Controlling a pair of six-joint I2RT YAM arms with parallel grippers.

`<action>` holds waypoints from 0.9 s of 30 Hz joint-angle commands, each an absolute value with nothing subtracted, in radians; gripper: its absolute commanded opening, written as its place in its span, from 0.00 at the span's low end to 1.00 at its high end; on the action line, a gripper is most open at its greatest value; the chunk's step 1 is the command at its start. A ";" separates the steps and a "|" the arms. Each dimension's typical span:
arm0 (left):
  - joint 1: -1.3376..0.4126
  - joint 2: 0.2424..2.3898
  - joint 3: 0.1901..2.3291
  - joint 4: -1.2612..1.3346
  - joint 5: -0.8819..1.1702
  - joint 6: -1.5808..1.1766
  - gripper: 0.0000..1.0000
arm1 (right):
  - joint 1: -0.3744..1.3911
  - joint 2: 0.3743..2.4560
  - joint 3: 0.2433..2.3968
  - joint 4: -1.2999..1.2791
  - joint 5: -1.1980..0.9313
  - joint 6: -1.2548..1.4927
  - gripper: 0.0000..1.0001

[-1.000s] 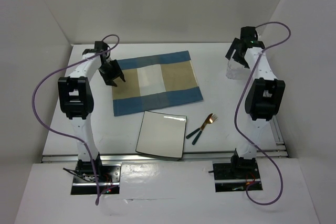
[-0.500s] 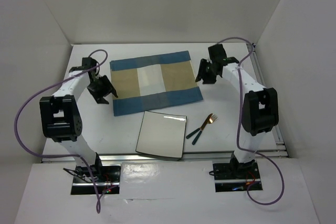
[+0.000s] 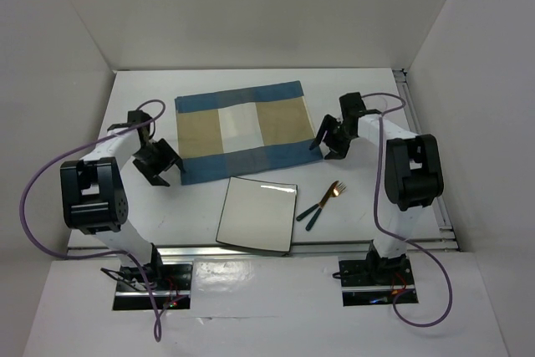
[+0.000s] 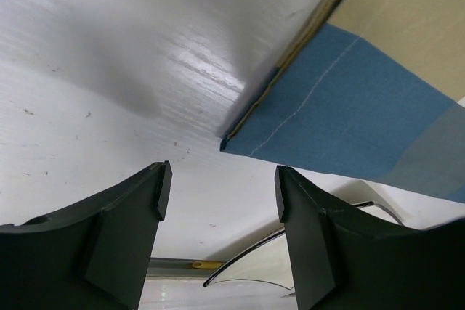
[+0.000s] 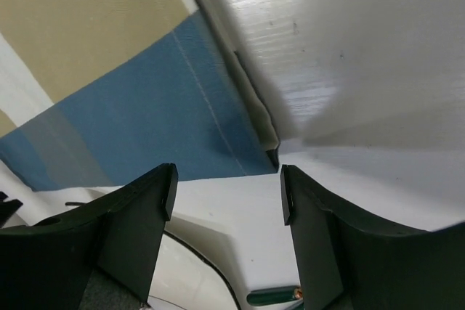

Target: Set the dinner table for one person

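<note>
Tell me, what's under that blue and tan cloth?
Only the white table shows around the cloth. It lies flat, its near corners resting on the table. Anything beneath its middle is covered and cannot be seen.

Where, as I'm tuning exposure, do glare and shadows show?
Top external: a glare streak on the plate's far edge, a glint on the fork. Left wrist: sheen on the table beside a soft shadow. Right wrist: sheen too, shadow by the placemat corner.
</note>
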State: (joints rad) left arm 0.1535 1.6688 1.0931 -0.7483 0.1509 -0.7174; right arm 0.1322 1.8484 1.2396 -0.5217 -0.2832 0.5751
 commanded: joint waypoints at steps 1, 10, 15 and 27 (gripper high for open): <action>0.172 1.646 1.074 -0.730 0.176 -0.742 0.76 | 0.124 1.803 1.183 -0.443 -0.273 0.659 0.70; 0.172 1.664 1.101 -0.719 0.176 -0.724 0.72 | 0.152 1.802 1.091 -0.316 -0.275 0.749 0.61; 0.172 1.654 1.121 -0.719 0.186 -0.704 0.71 | 0.161 1.802 1.081 -0.284 -0.221 0.795 0.22; 0.127 1.695 1.236 -0.749 0.218 -0.637 0.70 | 0.204 1.642 0.904 -0.347 -0.095 0.792 0.00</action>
State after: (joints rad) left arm 0.1493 1.6737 1.1778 -0.7345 0.1955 -0.6624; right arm 0.1734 1.6985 0.9295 -0.3286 -0.1379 0.7948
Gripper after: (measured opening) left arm 0.700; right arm 0.036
